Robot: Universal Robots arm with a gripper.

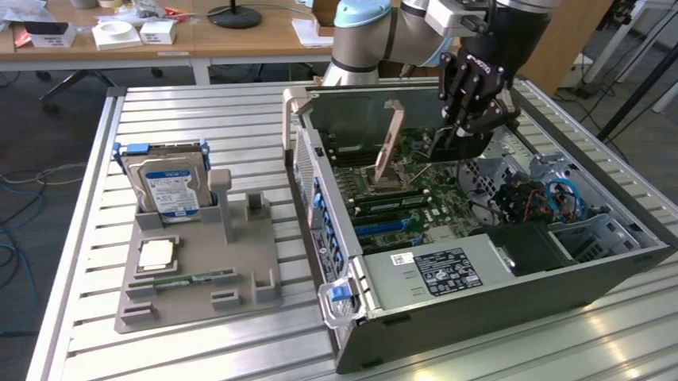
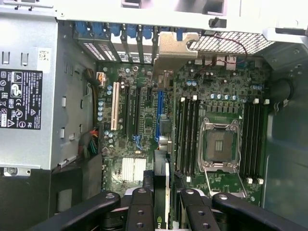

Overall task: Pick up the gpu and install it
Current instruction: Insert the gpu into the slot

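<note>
- Pictured a Universal Robots arm reaching down into an open computer case (image 1: 498,325) laid on its side on a slatted metal table (image 1: 75,238).
- Gripped the gpu (image 2: 162,187) in the gripper (image 1: 458,135), with the jaws drawn narrow and clamped on the card's two flat faces, toward the end away from the bracket.
- Stood the card on edge over the motherboard (image 2: 130,144), with its pale metal end bracket (image 1: 394,135) turned toward the slot openings in the case's rear wall.
- Lined up in the wrist view roughly along the blue expansion slot (image 2: 160,108), beside the memory slots and the empty CPU socket (image 2: 219,144).
- Could not tell whether the card's lower edge touched that slot or hung just above it; probably not seated yet.
- Judged the card light, thin and stiff, but fragile: bare circuitry on the faces and a contact edge easily damaged by a crooked push.
- Judged the flat faces the soundest place to hold, well clear of the contact edge and the bracket, and square enough to stop the card from twisting.
- Judged the smooth black faces somewhat slippery, so calling for a firm but not crushing grip.
- Included, well apart at the exterior view's left, a grey parts holder (image 1: 244,298) carrying an upright hard drive (image 1: 170,190), a flat processor chip (image 1: 157,254) and a green memory stick (image 1: 190,279).
</note>
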